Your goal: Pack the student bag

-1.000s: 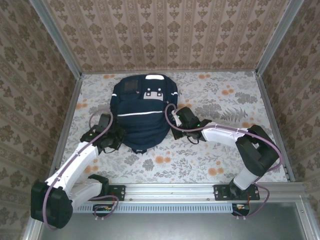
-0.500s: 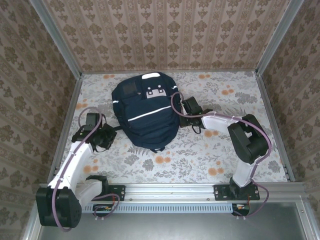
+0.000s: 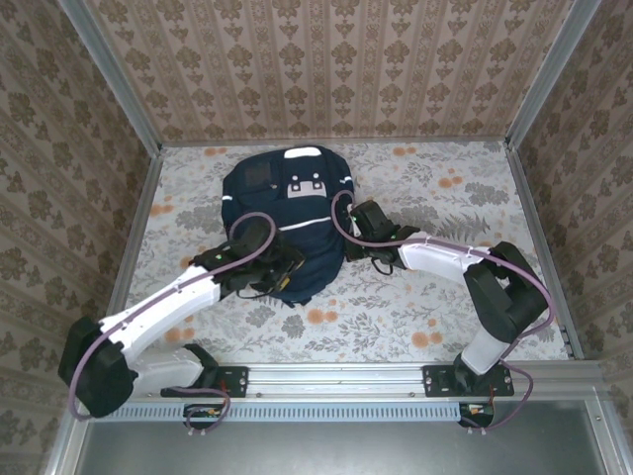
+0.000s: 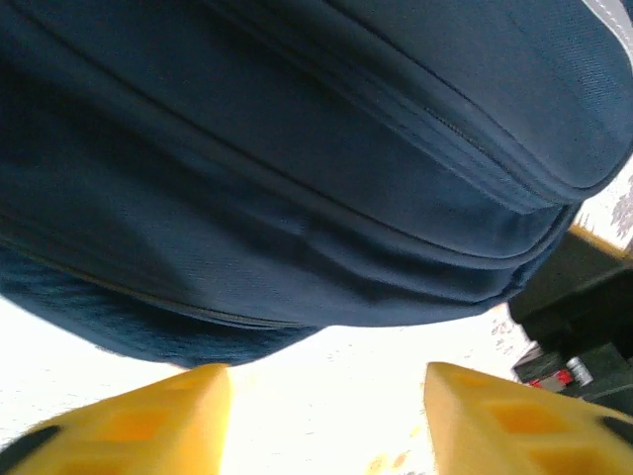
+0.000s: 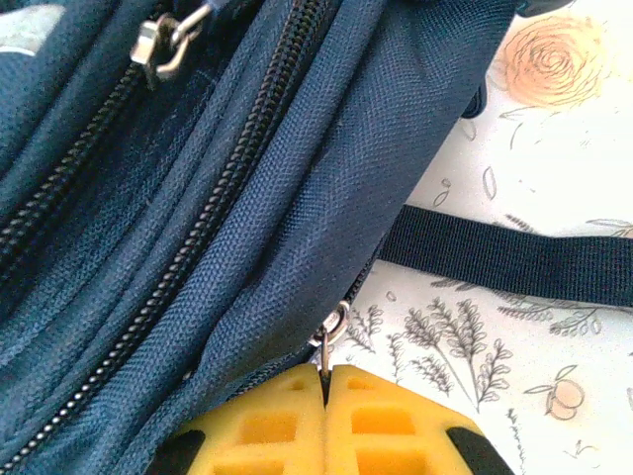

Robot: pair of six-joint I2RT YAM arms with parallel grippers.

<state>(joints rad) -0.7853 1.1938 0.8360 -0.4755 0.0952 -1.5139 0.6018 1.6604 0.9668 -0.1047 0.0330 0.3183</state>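
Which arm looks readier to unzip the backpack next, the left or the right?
Right, probably. The right claw is shut on a zipper pull at the edge of the backpack, so it need only drag. The left claw hangs open beside the fabric, holding nothing.

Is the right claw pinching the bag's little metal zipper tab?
Yes, the right claw is shut tight on the zipper tab at the student bag's edge.

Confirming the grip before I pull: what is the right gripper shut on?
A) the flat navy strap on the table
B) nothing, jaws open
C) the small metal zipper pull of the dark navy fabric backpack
C: the yellow fingers of the right gripper meet on the small metal zipper pull at the seam of the dark navy fabric backpack; the flat navy strap lies apart.
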